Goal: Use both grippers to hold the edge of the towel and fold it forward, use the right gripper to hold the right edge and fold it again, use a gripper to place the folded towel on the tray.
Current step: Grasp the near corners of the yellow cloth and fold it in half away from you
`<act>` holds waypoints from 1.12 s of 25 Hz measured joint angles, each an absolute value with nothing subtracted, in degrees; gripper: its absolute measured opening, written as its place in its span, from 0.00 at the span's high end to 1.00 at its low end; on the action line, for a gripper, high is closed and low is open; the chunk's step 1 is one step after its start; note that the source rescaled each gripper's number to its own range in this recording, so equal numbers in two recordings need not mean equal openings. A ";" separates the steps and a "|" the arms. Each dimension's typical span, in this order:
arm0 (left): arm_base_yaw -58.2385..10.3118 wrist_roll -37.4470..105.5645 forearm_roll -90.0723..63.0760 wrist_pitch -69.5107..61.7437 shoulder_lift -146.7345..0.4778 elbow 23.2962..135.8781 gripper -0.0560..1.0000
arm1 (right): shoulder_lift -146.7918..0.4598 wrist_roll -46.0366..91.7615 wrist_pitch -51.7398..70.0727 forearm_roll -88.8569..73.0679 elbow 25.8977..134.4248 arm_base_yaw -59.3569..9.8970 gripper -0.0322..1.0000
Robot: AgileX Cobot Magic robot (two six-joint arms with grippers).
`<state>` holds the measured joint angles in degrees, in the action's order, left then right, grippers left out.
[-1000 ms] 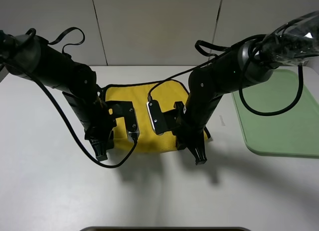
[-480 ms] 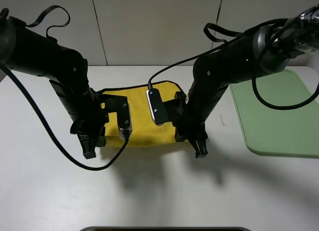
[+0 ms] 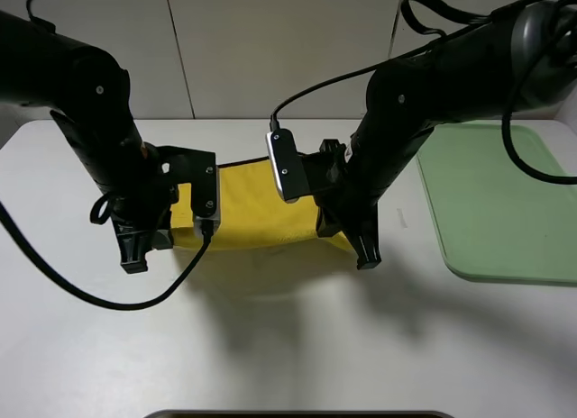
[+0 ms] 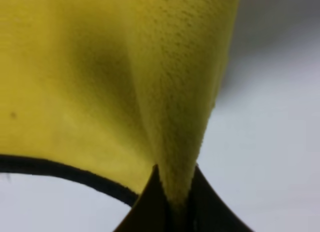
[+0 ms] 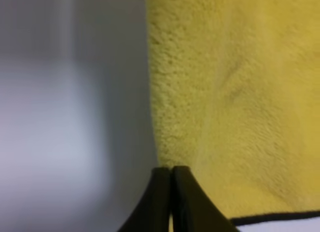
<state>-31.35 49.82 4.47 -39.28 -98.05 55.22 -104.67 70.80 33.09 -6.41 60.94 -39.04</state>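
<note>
A plain white matte tabletop [image 3: 288, 346] fills the scene, bare in front and marked only by soft grey shadows under the arms. Behind it stands a pale panelled wall [image 3: 279, 49] with thin dark seams. On the right side of the table lies the flat pale green plastic tray [image 3: 505, 202], low-rimmed and round-cornered.

The soft yellow towel [image 3: 252, 215] spans the middle of the table, left of the tray and well apart from it. The left black two-finger gripper [image 3: 133, 256] is pinched on a fold of the cloth [image 4: 100, 82] – its thin black edge [image 4: 65, 170] curves just beside the jaws. The right gripper [image 3: 365, 254] is clamped on the towel's other end [image 5: 240, 102].
</note>
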 joint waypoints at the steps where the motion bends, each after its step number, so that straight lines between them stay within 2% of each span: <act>1: -31.35 49.82 4.46 -39.78 -97.42 55.22 0.95 | -104.17 70.78 33.38 -6.41 60.94 -39.04 0.97; 20: -31.35 49.82 6.36 -47.08 -91.70 55.17 0.95 | -98.00 68.27 40.22 -10.16 60.94 -40.63 0.97; 21: -31.35 49.82 6.36 -47.09 -91.64 55.17 0.95 | -98.00 68.22 40.56 -10.54 60.94 -41.33 0.93; 22: -31.35 49.82 6.36 -47.20 -91.64 55.17 0.95 | -98.00 68.22 40.61 -10.75 60.94 -42.04 0.86; 23: -31.35 49.82 6.36 -47.26 -91.64 55.17 0.95 | -98.00 68.22 40.61 -10.88 60.94 -42.93 0.77; 25: -31.35 49.82 6.36 -47.34 -91.64 55.17 0.95 | -98.00 67.21 40.42 -11.07 60.94 -44.34 0.51; 27: -31.35 49.82 6.36 -47.34 -91.64 55.17 0.95 | -98.25 64.93 39.35 -11.22 60.94 -45.02 0.34; 28: -31.35 49.82 6.36 -47.34 -91.64 55.17 0.95 | -98.39 63.35 38.60 -11.22 60.94 -45.04 0.30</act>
<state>-31.35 49.82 6.36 -47.34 -91.64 55.17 -98.39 63.35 38.60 -11.22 60.94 -45.04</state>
